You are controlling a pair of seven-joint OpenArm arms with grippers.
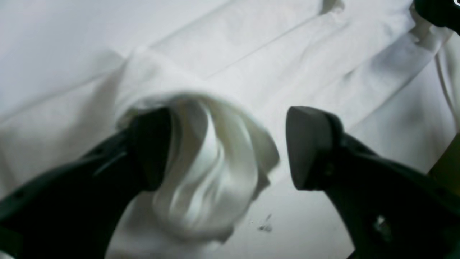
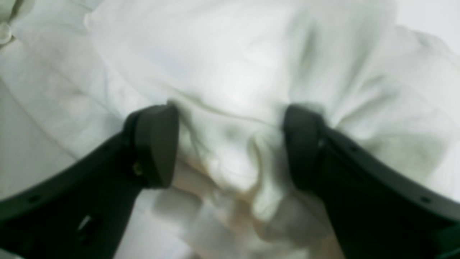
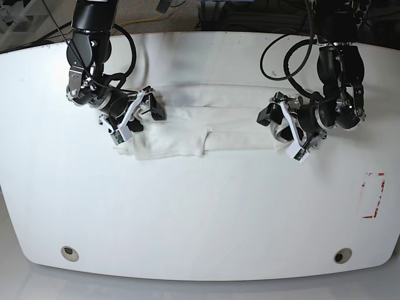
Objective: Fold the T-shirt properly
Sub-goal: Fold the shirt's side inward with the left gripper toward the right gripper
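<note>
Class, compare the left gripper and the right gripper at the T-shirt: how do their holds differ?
The left gripper has cloth against one finger only, a gap beside the other; the right gripper has bunched cloth filling its whole span. Both are open-jawed at opposite ends of the T-shirt.

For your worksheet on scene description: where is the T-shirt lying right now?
In the base view, the T-shirt lies as a long folded band across the white table's far half, stretched between both grippers.
</note>
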